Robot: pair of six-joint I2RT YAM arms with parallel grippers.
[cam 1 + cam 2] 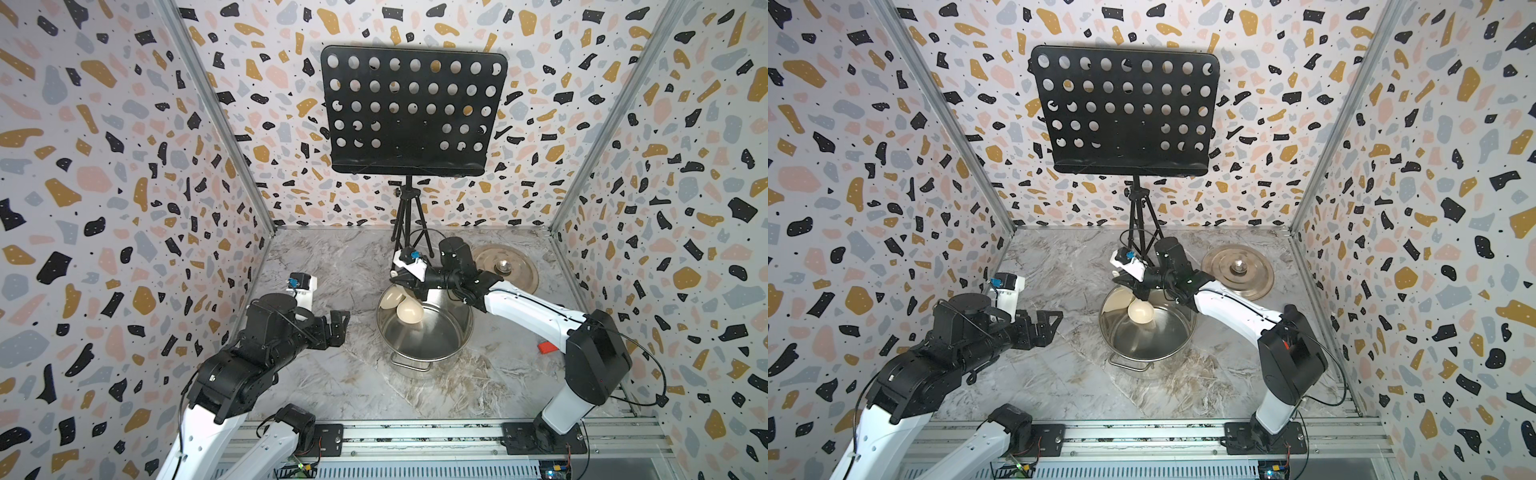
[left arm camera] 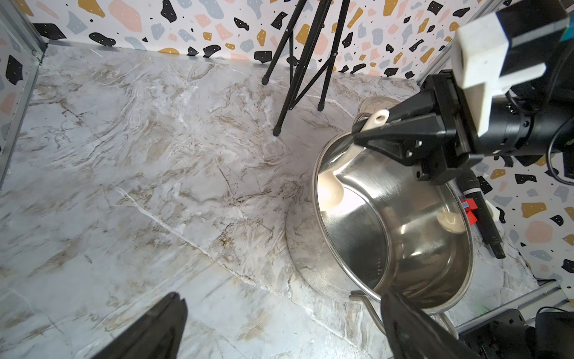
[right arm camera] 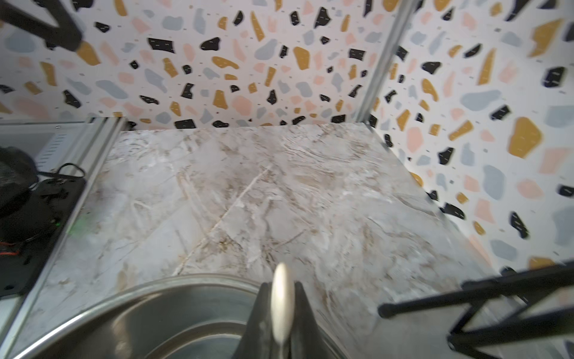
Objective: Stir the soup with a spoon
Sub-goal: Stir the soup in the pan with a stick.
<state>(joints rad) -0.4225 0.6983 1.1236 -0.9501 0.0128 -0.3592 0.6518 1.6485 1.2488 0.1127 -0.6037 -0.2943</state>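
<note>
Marble tabletop [image 1: 332,257] — right fingers [image 2: 397,141] pinch ladle [image 1: 1140,311], handle largely hidden overhead; left fingers [image 1: 340,320] spread.

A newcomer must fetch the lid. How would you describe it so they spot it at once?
Start at the black music stand at the back of the marble table. Right of its tripod, flat on the table, lies the lid: a steel disc with a central knob, unlike the deep stockpot.

Ladle handle [image 2: 377,119] partly hidden inside right claw [image 2: 357,133]
</note>
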